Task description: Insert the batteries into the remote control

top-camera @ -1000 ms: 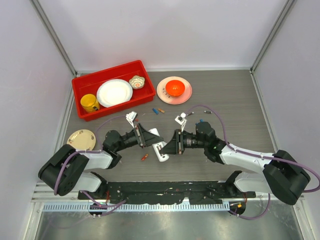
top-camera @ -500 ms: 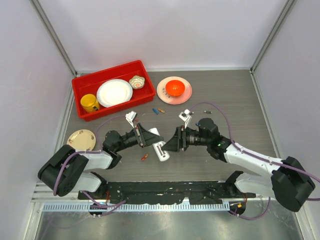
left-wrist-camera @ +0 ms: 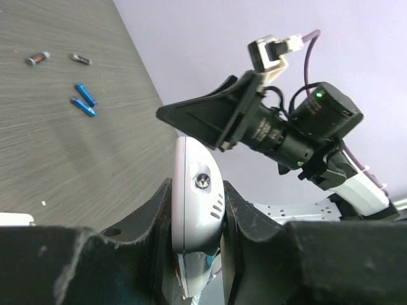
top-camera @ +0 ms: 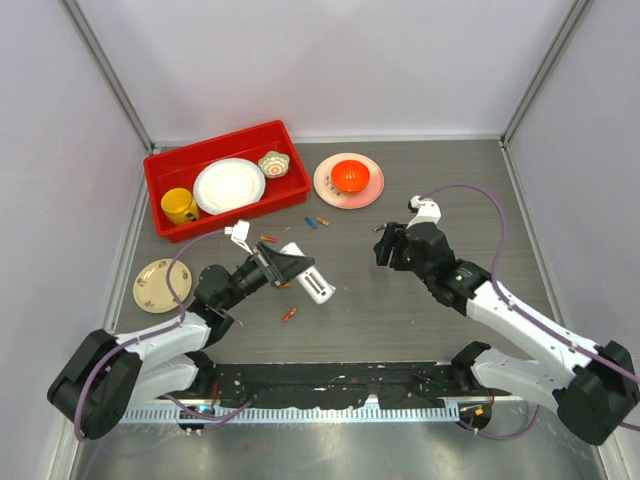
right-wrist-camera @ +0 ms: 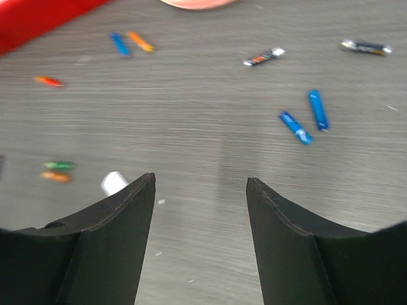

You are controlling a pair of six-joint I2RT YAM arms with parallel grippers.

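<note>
The white remote control is clamped between the fingers of my left gripper, lifted over the table's middle. In the left wrist view the remote control fills the shut left gripper. My right gripper hangs open and empty to the right of the remote, apart from it; its wrist view shows the right gripper over bare table. Loose batteries lie around: a blue pair, a blue one beside an orange one, an orange-red one, and a green one.
A red bin at the back left holds a white plate, a yellow mug and a small bowl. A pink plate carries an orange object. A tan saucer lies at the left. A small white piece rests on the table.
My right gripper opened, let go of the remote's right end and drew back to the right. The left gripper kept the remote and shifted it slightly left.
</note>
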